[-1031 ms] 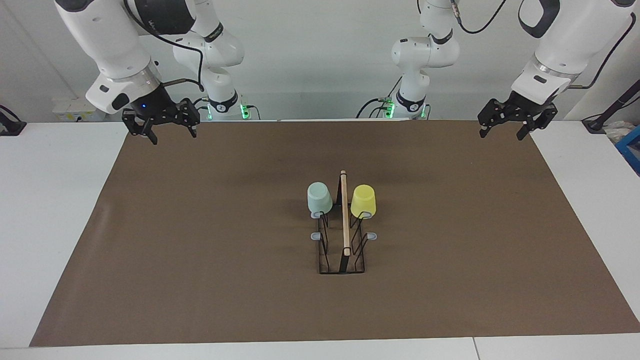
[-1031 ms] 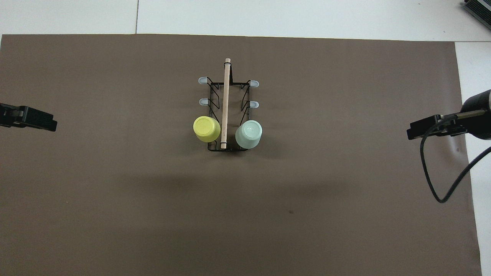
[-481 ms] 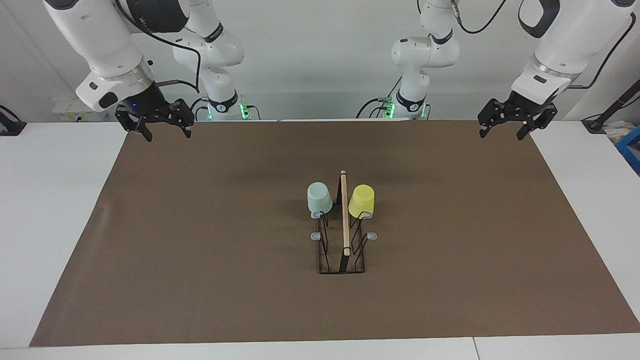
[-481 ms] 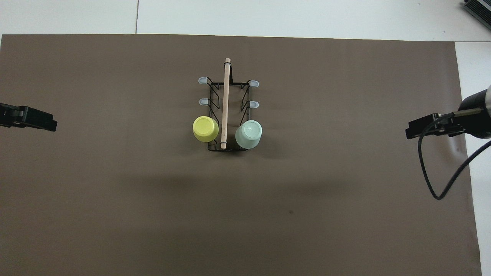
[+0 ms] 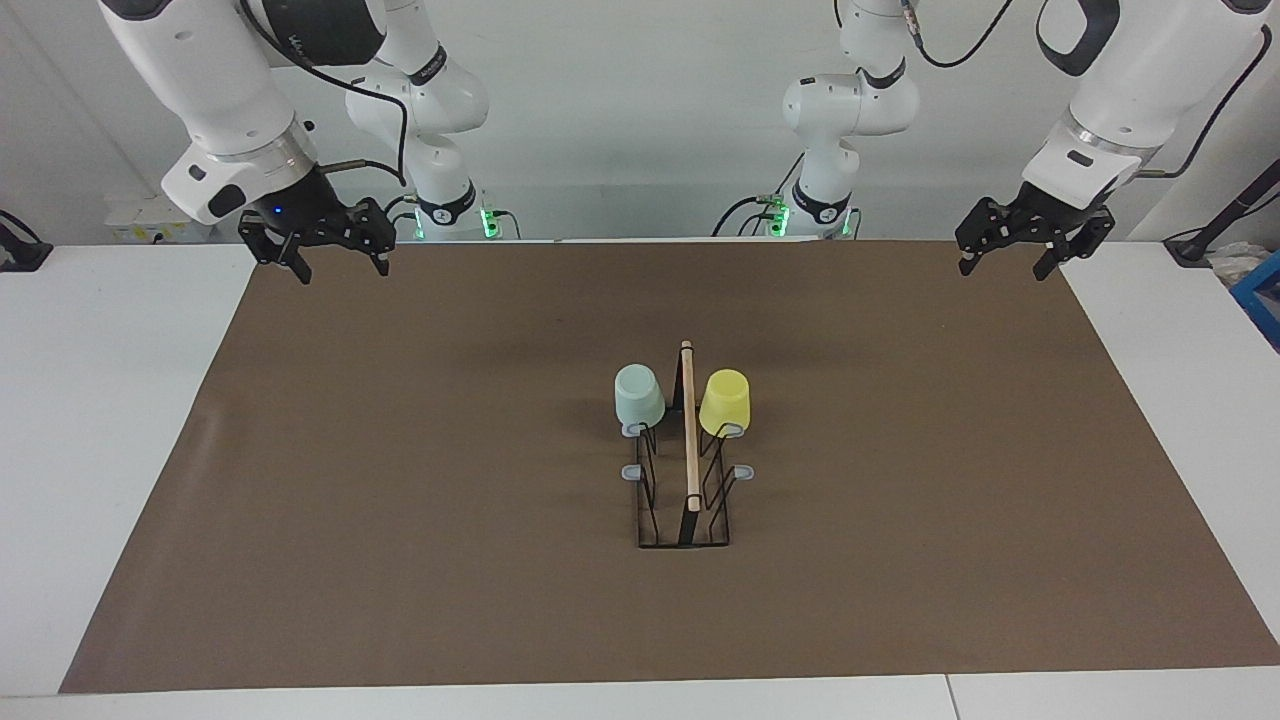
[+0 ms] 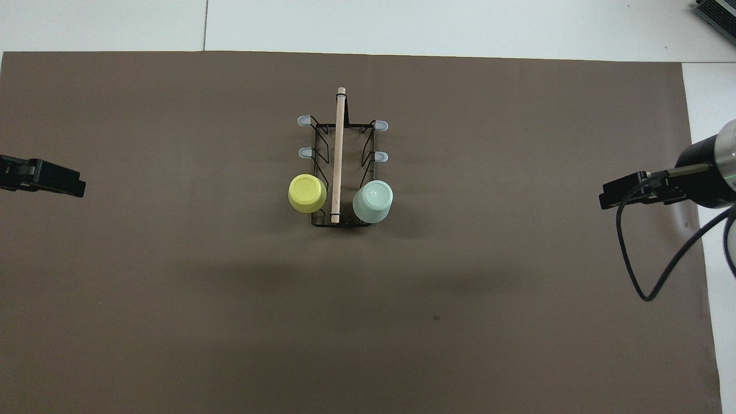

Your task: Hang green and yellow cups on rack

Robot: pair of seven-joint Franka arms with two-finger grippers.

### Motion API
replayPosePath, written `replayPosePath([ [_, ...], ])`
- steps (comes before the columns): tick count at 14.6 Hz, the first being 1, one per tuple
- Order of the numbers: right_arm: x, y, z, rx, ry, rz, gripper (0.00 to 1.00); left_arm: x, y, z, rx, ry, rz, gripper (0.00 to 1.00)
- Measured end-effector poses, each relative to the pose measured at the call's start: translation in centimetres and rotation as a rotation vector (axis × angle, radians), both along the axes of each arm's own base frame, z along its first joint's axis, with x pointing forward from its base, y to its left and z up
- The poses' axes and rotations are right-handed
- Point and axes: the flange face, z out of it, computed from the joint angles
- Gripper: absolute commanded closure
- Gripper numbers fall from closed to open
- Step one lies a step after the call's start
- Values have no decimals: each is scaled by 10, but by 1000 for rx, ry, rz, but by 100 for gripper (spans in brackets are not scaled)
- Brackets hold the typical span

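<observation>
The black wire rack with its wooden rod stands in the middle of the brown mat. The mint green cup hangs upside down on a peg on the right arm's side of the rod. The yellow cup hangs upside down on a peg on the left arm's side. Both are on the pegs nearest the robots. From overhead the rack and green cup show the same. My right gripper and my left gripper hang open and empty over the mat's sides.
Several grey-tipped pegs on the rack are bare. The white table borders the mat on all sides but the robots' side. A black cable loops from the right wrist over the mat's edge.
My right gripper has shifted slightly, away from the middle and back again. The left arm and the green cup have not moved, but the yellow cup has shifted slightly.
</observation>
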Motion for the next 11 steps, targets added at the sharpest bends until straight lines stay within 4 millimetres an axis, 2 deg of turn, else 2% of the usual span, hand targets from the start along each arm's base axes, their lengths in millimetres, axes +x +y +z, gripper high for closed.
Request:
replayPosePath([
  [4, 0, 7, 0, 0, 0, 13, 0, 0, 0, 0, 0, 0, 0, 0],
  [11, 0, 3, 0, -7, 0, 7, 0, 0, -1, 0, 0, 0, 0, 0],
])
